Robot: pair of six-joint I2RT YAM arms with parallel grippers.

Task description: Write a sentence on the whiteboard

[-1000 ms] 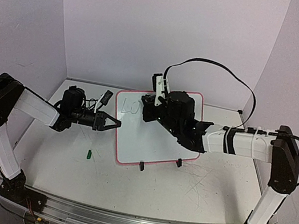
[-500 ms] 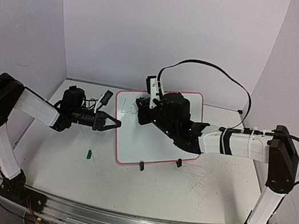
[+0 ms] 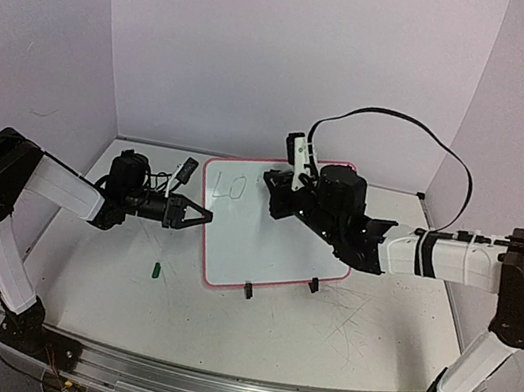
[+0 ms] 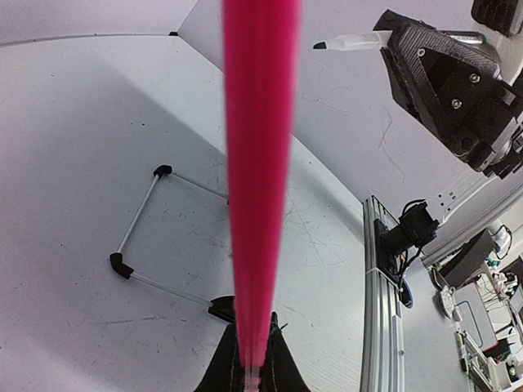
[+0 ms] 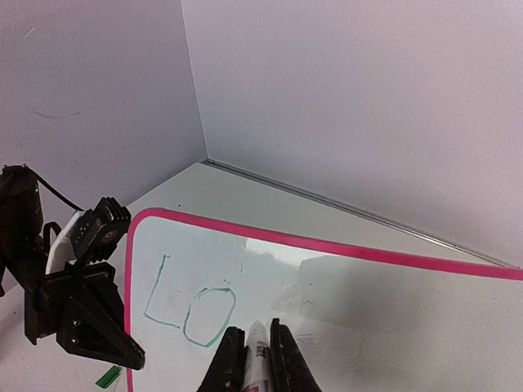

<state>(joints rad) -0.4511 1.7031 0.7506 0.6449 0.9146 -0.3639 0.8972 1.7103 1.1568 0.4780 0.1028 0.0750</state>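
The right end effector [image 5: 257, 333] is closed tight on a white marker [image 4: 355, 39]. The marker's dark tip points at the whiteboard [image 3: 263, 247] just right of the letter O; whether it touches the surface cannot be told. The left end effector [image 3: 202, 216] is clamped shut on the board's left pink frame edge, and in the left wrist view the frame runs straight up from between its fingers. The sentence [image 5: 192, 306] reads "LO" in thin green strokes near the board's far left corner. The whiteboard sits at the middle of the tabletop [image 3: 95, 278], its far edge close to the tabletop's far edge and its two black clip feet [image 3: 247, 291] on its near edge. A small green piece [image 3: 156, 269] lies on the tabletop, apart from the board and nearer the tabletop's near edge than the left end effector.
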